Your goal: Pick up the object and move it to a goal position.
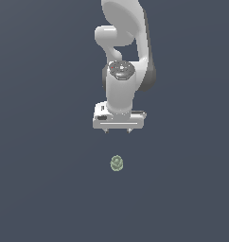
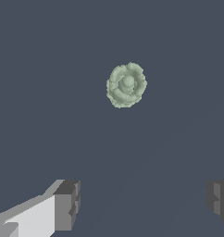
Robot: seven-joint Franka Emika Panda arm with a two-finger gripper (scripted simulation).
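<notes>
The object (image 1: 116, 163) is a tiny pale grey-green lumpy round thing lying on the dark grey-blue floor, in front of and below the arm in the exterior view. It also shows in the wrist view (image 2: 127, 85), seen from above with a raised knob in its middle. My white gripper (image 1: 118, 130) hangs above and behind it, pointing down, apart from it. In the wrist view the gripper (image 2: 141, 203) is open and empty, its two dark fingertips (image 2: 67, 203) wide apart, with the object beyond them, not between them.
The white arm (image 1: 123, 56) rises behind the gripper to the top of the exterior view. The plain dark floor (image 1: 40, 189) spreads all round. No goal marker shows in either view.
</notes>
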